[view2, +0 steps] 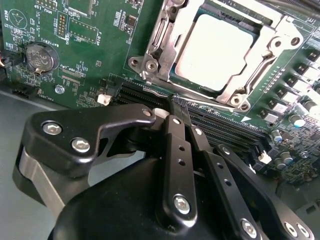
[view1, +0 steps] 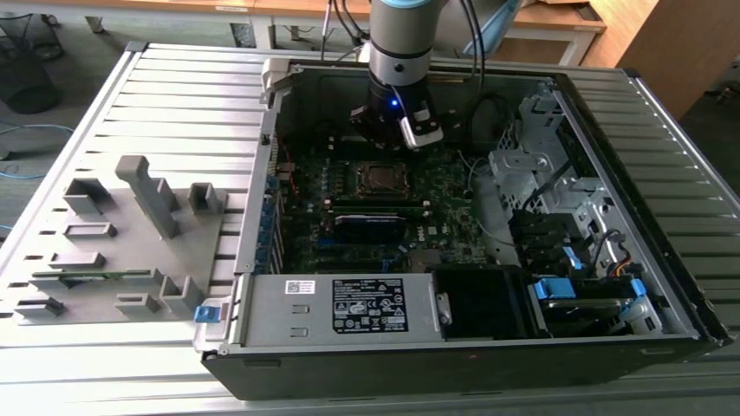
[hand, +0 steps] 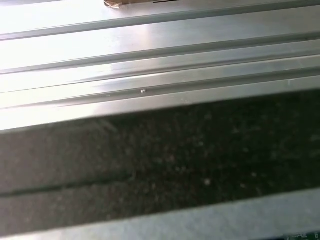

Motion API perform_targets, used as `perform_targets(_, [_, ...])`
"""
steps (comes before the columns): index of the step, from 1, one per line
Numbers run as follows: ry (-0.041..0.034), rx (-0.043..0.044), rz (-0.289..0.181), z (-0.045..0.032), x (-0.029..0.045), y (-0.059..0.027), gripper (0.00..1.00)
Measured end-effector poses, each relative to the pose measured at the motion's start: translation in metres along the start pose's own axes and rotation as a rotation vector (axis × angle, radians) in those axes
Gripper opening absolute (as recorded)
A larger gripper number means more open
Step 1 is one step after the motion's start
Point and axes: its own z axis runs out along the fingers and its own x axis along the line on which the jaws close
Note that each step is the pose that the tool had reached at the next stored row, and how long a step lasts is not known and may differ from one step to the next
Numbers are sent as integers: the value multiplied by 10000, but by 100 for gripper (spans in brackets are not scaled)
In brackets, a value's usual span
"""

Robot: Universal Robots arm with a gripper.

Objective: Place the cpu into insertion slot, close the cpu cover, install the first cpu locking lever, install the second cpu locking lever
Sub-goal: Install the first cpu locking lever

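The cpu [view2: 218,51], a dull silver square, lies in the insertion slot [view1: 379,178] on the green motherboard. The cpu cover [view2: 165,37], a silver frame plate, lies flat around the chip's top. In the exterior view my gripper [view1: 389,139] hangs just above the board, behind the socket and a little toward the case's back wall. In the second wrist view its black fingers [view2: 176,131] stand close together with nothing between them, over the long black memory slots [view2: 210,122] beside the socket. I cannot make out how the locking levers stand.
The open computer case [view1: 277,78] lies on a ribbed metal table [hand: 150,60]. A grey power supply [view1: 335,308] fills the case's front, drive cages and cables [view1: 543,199] its right. A grey fixture with holders [view1: 127,234] stands at the exterior view's left.
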Motion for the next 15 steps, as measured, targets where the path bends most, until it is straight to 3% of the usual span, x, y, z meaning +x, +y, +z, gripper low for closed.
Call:
perform_targets(9, [-27, 176, 0, 10, 0, -5, 11])
perform_targets(15, [-49, 341, -8, 26, 1, -7, 11])
